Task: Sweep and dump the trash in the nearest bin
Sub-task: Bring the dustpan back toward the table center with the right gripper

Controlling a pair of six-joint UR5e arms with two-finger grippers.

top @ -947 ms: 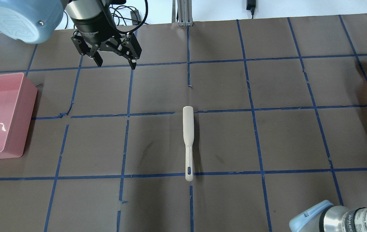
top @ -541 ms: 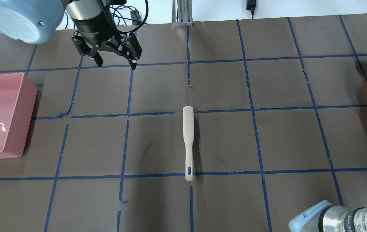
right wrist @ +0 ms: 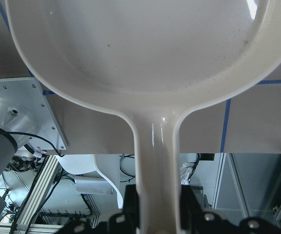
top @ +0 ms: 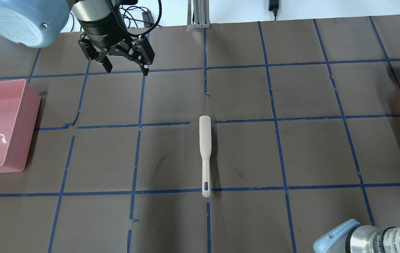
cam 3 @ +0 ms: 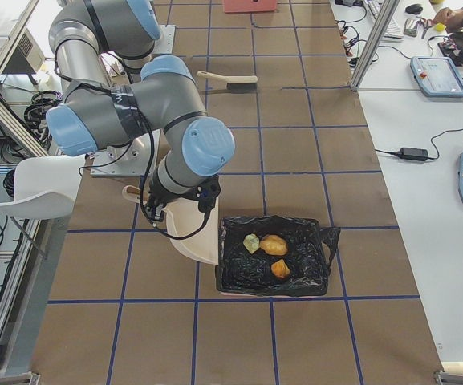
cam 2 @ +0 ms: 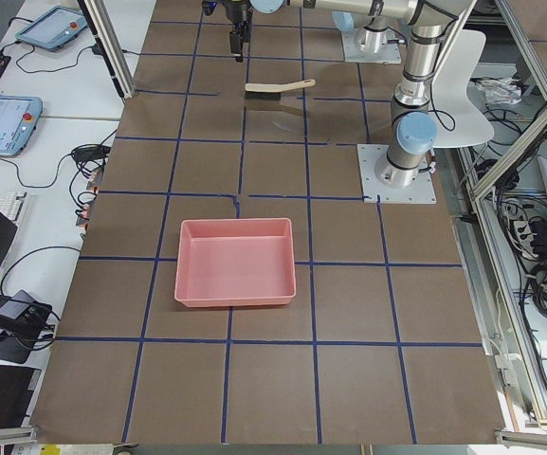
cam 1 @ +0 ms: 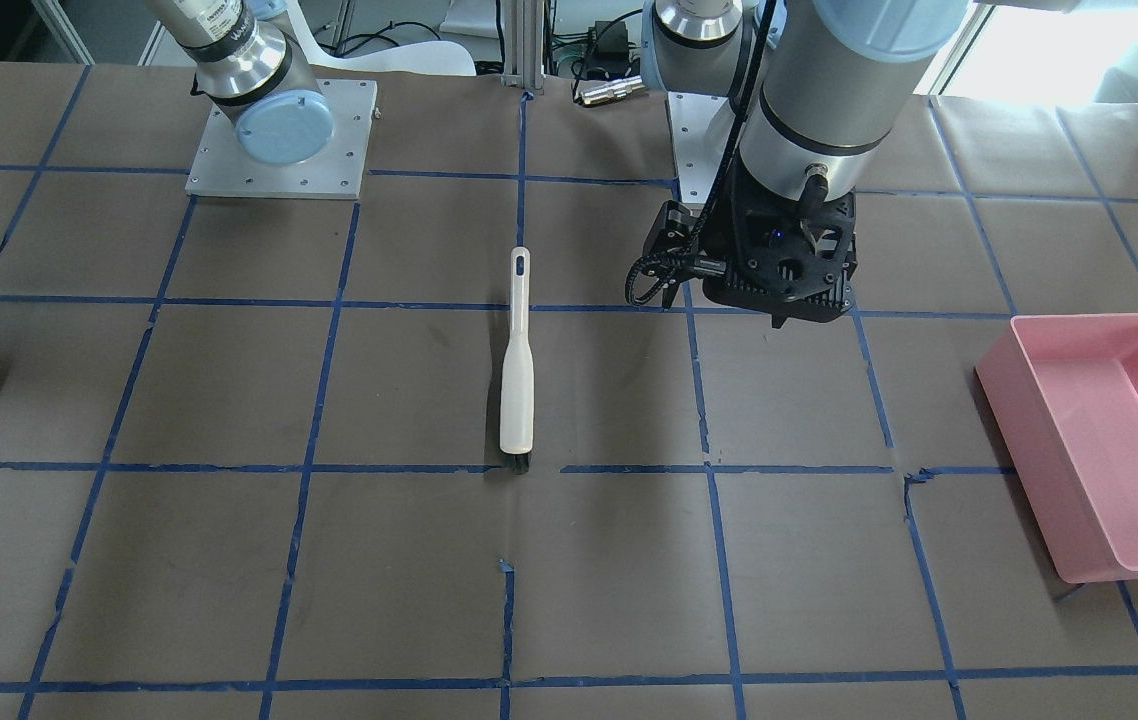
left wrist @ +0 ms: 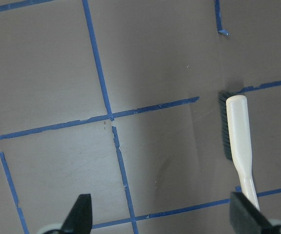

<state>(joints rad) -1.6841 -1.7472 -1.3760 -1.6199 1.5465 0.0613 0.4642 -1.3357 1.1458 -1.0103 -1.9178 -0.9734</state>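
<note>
Right wrist-mounted: right claw (right wrist: 158, 204) clamps the flat handle of the glossy cream dustpan (right wrist: 140, 48). Left claw (top: 128, 71) fingers stand apart, empty.

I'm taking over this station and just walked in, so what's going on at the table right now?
The sweeping looks finished. The right tool grips the cream dustpan by its handle and holds it tilted at the edge of the black-lined bin. The pan looks empty, and the trash, three lumps, lies inside that bin. The brush lies alone on the table. The left tool hangs open above it, holding nothing. The pink bin holds no trash.
</note>
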